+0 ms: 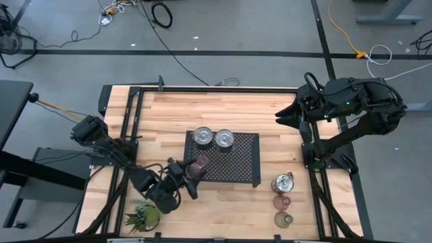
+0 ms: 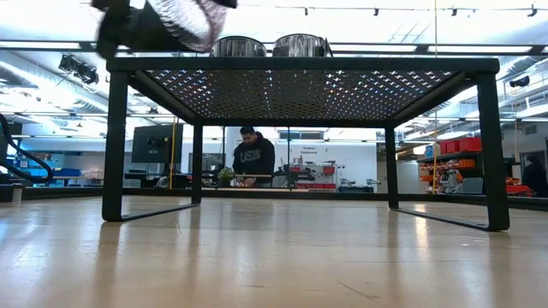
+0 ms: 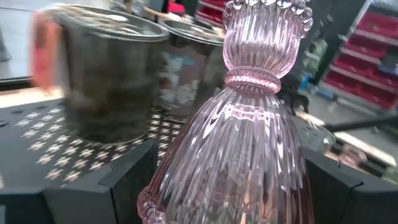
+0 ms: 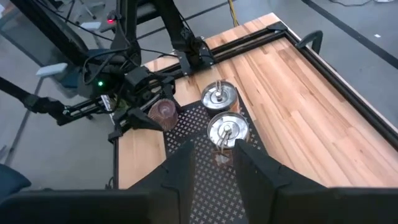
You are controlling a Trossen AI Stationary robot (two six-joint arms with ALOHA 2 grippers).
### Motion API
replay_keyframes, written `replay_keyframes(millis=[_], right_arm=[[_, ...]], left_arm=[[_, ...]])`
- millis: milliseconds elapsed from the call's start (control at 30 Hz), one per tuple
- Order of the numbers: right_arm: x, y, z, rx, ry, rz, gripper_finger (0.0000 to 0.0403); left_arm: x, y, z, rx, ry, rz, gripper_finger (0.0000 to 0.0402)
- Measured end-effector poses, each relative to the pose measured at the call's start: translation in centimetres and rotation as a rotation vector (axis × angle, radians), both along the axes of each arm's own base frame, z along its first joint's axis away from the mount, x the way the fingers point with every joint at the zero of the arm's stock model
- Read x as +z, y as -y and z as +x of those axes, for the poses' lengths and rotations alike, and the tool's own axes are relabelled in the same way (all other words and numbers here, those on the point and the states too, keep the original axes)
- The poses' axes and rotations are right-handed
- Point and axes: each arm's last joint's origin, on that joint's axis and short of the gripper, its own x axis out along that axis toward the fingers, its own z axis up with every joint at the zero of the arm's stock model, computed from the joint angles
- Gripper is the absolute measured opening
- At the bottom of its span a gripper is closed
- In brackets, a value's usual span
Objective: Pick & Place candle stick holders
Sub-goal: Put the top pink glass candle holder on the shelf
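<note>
My left gripper point(image 1: 183, 177) is shut on a pinkish ribbed glass candle holder point(image 1: 199, 167) over the near left corner of the black mesh tray point(image 1: 239, 162). It also shows in the low view point(image 2: 190, 20) and fills the left wrist view point(image 3: 249, 137). Two silver holders point(image 1: 202, 136) point(image 1: 223, 138) stand on their bases on the tray's far left part. A third silver holder point(image 1: 283, 182), a pinkish one point(image 1: 281, 201) and a greenish one point(image 1: 283, 219) stand in a row on the table right of the tray. My right gripper point(image 1: 279, 116) is open and empty, raised over the table's far right. My left gripper pinches the holder's wide ribbed lower part point(image 3: 186, 186) between its two fingers point(image 3: 127, 180), one on each side. The fingers come slanting from the table's near left. The holder is roughly upright between them, its narrow neck and beaded rim point(image 3: 267, 12) pointing up, lifted above the tray top.
A small green potted plant point(image 1: 143, 217) stands at the table's near left corner, just behind my left arm. The tray stands on thin legs point(image 2: 116, 145) with open space beneath. A person point(image 2: 253, 158) stands in the room beyond the table.
</note>
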Motion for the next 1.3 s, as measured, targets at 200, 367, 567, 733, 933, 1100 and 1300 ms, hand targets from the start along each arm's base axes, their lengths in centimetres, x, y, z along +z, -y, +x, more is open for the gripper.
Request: replay_keyframes(millis=[200, 367, 567, 733, 933, 1100, 1300], right_arm=[[0.0, 0.0, 0.0, 0.009, -0.001, -0.014, 0.0110], [0.0, 0.0, 0.0, 0.013, -0.002, -0.011, 0.0110], [0.0, 0.0, 0.0, 0.017, -0.003, -0.006, 0.0110], [0.0, 0.0, 0.0, 0.017, -0.003, -0.006, 0.0110], [0.0, 0.0, 0.0, 0.016, -0.003, -0.006, 0.0110], [0.0, 0.0, 0.0, 0.016, -0.002, -0.007, 0.0110], [0.0, 0.0, 0.0, 0.015, -0.001, -0.007, 0.0110]], left_arm=[[1.0, -1.1, 1.9, -0.121, -0.040, 0.025, 0.0304], [0.1, -2.0, 1.9, -0.102, -0.027, 0.021, 0.0304], [-1.6, -2.5, -0.2, -0.136, 0.127, -0.044, 0.0304], [-1.2, -2.8, -1.3, -0.154, 0.193, 0.017, 0.0304], [-2.4, -3.7, -0.7, -0.178, 0.159, 0.009, 0.0304], [-3.5, -4.1, 0.0, -0.170, 0.137, 0.011, 0.0304], [-3.7, -4.1, 0.2, -0.167, 0.151, -0.003, 0.0304]])
